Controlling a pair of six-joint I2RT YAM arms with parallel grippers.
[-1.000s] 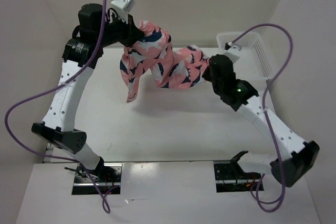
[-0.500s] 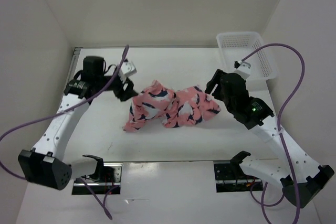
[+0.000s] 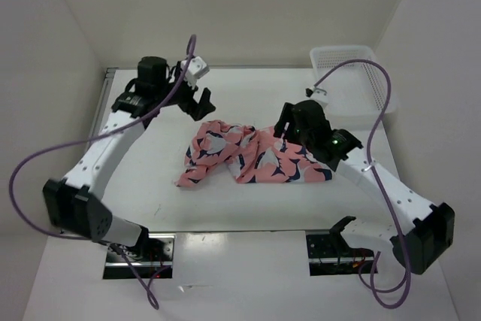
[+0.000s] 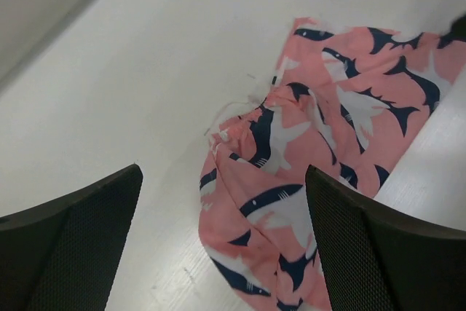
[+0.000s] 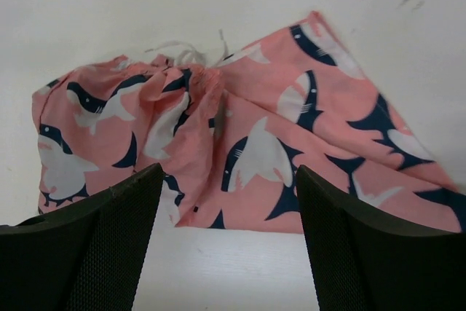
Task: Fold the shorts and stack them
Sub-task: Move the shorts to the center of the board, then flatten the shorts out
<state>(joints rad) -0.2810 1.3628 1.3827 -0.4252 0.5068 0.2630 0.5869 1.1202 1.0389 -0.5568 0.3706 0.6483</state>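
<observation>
The salmon-pink shorts (image 3: pixel 252 157) with navy-and-white sharks lie crumpled on the white table's middle, the waistband bunched and one leg spread to the right. My left gripper (image 3: pixel 197 105) hangs open high above their far left corner, holding nothing. In the left wrist view the shorts (image 4: pixel 328 136) lie under and beyond the open gripper (image 4: pixel 222 180). My right gripper (image 3: pixel 284 128) is open over their far right part. In the right wrist view the shorts (image 5: pixel 240 136) and their white drawstring (image 5: pixel 182 52) spread ahead of the open gripper (image 5: pixel 229 172).
A white mesh basket (image 3: pixel 353 73) stands at the table's far right corner, behind the right arm. Purple cables loop off both arms. White walls close in the table at the left, back and right.
Both grippers have opened and let go of the shorts, which dropped from being held up in the air and now lie crumpled on the table. Both arms have come down lower over them.
</observation>
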